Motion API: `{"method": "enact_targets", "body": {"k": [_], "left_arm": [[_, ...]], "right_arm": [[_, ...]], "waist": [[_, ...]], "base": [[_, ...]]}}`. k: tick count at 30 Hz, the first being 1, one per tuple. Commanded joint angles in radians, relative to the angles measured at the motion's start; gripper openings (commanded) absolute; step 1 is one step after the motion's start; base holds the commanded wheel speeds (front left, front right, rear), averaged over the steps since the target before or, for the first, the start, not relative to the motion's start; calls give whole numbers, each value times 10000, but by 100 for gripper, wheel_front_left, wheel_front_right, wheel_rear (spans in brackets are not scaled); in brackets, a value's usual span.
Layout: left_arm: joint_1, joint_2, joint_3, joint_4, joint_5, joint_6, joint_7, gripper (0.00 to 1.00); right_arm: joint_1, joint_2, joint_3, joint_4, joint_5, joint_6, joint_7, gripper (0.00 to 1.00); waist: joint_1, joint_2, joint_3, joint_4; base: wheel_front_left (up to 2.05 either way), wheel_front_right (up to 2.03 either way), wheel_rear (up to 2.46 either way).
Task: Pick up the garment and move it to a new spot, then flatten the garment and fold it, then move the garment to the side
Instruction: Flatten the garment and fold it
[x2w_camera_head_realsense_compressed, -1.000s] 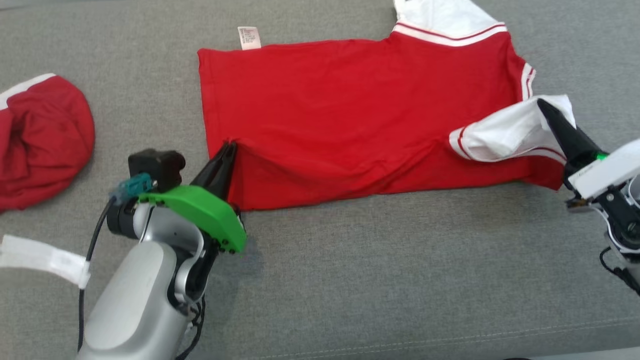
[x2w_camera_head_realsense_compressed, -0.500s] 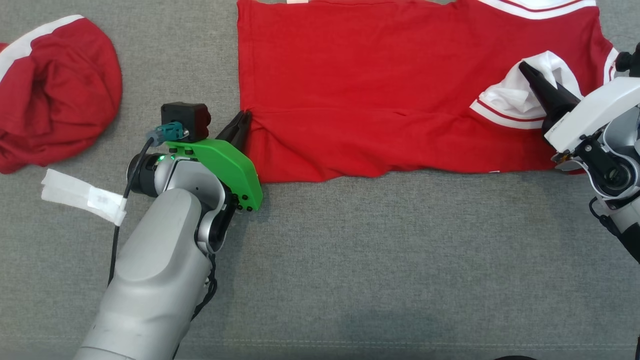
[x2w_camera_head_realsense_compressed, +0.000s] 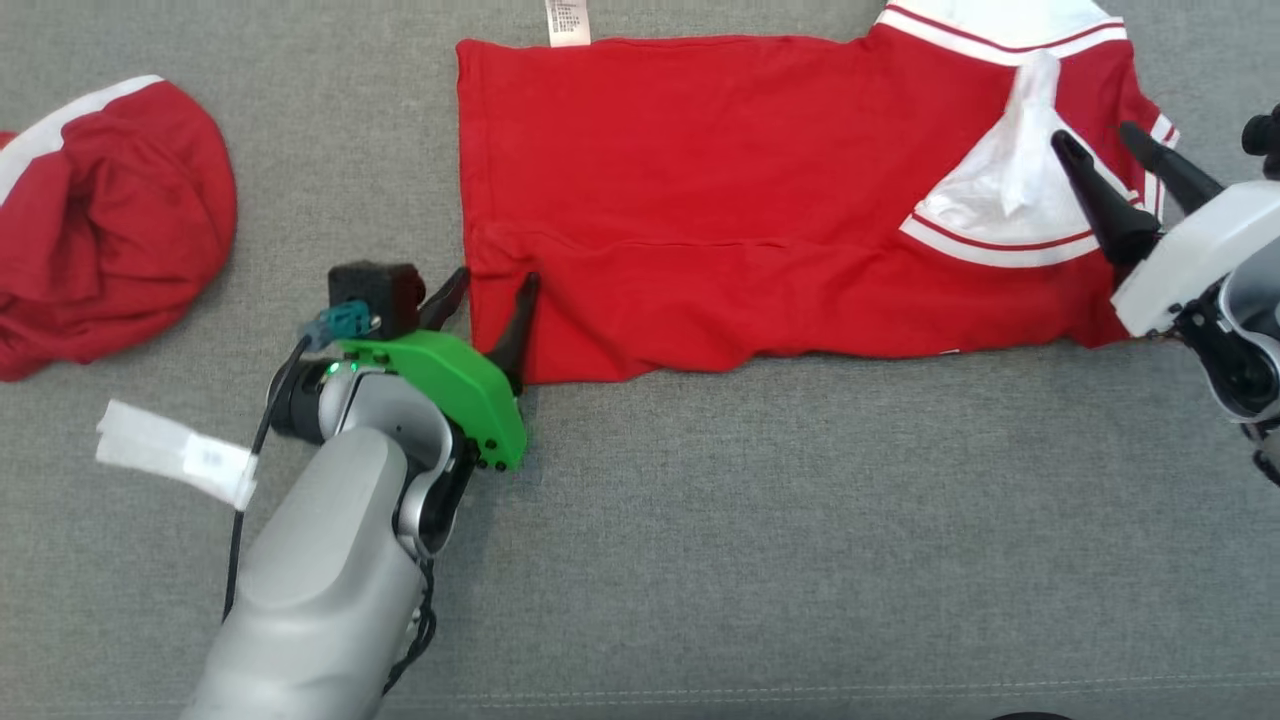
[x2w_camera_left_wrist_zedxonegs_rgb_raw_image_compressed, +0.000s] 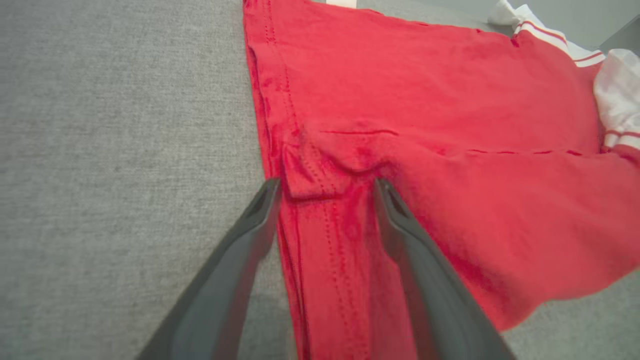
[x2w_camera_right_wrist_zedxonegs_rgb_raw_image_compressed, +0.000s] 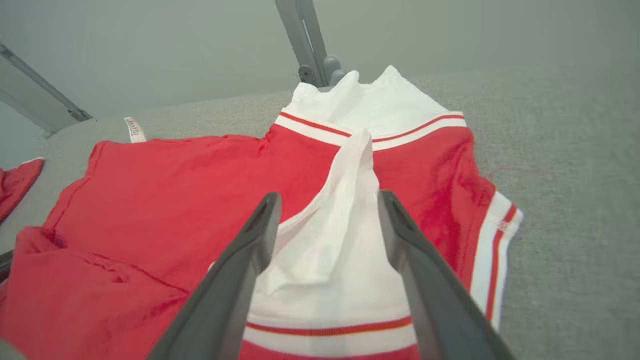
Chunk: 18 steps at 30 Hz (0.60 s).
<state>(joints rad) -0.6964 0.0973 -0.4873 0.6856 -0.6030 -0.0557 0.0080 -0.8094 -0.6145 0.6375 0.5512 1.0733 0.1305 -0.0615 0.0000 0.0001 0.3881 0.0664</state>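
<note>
From the head camera I'm looking down at the garment (x2w_camera_head_realsense_compressed: 750, 200), a red shirt with white, red-striped trim. It is lying spread across the grey cushion (x2w_camera_head_realsense_compressed: 800, 550), its near edge doubled over into a long fold. Its white care label (x2w_camera_head_realsense_compressed: 567, 20) and far sleeve are running off the top of that view. The right wrist camera is giving me what the head view is cutting off: the whole far sleeve, and grey metal struts (x2w_camera_right_wrist_zedxonegs_rgb_raw_image_compressed: 305, 35) rising behind the cushion.

The left gripper (x2w_camera_head_realsense_compressed: 495, 277) is reaching in low at the shirt's left hem with its jaws spread and red cloth between them. The left wrist camera is showing one of the fingers (x2w_camera_left_wrist_zedxonegs_rgb_raw_image_compressed: 235, 260) over bare cushion just beside the hem and the other over red cloth, a small bunched tuck sitting between the tips. I can't tell whether the tips are pressing down.

The right gripper (x2w_camera_head_realsense_compressed: 1095, 135) is angling in from the right edge, also wide open, and its fingers (x2w_camera_right_wrist_zedxonegs_rgb_raw_image_compressed: 425, 280) are flanking a raised peak of the white sleeve (x2w_camera_head_realsense_compressed: 1000, 200) that is folded onto the body. The arm is hiding the shirt's near right corner.

A second red garment (x2w_camera_head_realsense_compressed: 100, 230) is lying crumpled well to the left, partly out of view. A white paper tag (x2w_camera_head_realsense_compressed: 175, 455) is hanging on the left arm's cable.
</note>
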Motion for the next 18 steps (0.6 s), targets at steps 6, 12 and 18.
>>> {"method": "enact_targets", "body": {"k": [6,12,18], "left_arm": [[2272,634,177,-1978,-282,590,-90,100],[3478,987,423,-3433,-596,1278,387,100],[3360,1327,512,-3819,-565,1552,866,100]], "right_arm": [[1033,-1230,146,-604,-1513,1,-557,100],[2288,-1372,-203,-925,-2070,1,29,100],[2489,-666,-691,-709,-2805,1,562,100]], "waist": [[0,-1,-840,-507],[0,-1,-731,-678],[0,-1,-423,-780]], "base": [[0,0,0],[0,0,0],[0,0,0]]}}
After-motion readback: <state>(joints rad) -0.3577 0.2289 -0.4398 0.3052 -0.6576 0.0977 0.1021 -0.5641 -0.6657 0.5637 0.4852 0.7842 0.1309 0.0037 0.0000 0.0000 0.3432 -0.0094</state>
